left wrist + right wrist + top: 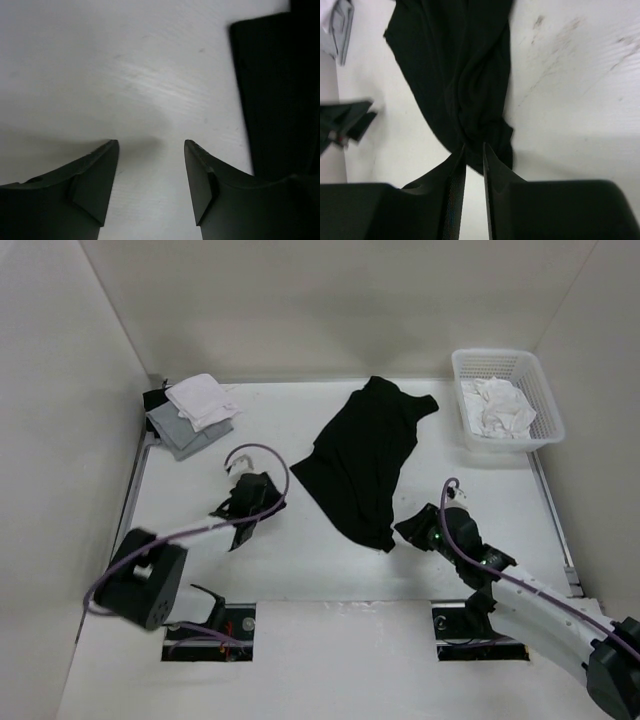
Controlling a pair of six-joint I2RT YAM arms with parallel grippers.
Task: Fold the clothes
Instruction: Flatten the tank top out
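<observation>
Crumpled black T-shirt (365,455) lies diagonally, needs spreading. Right gripper (474,146) at its 6 o'clock hem, jaws narrowly parted, empty. Left gripper (151,146) at 9 o'clock, jaws apart, empty, over table (125,75); likely positioning for corner grasps.

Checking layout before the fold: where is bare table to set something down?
Bare: between the stack and the shirt; between the shirt and the basket, and in front of the basket; the near edge in front of the shirt. Crowded: both far corners.
</observation>
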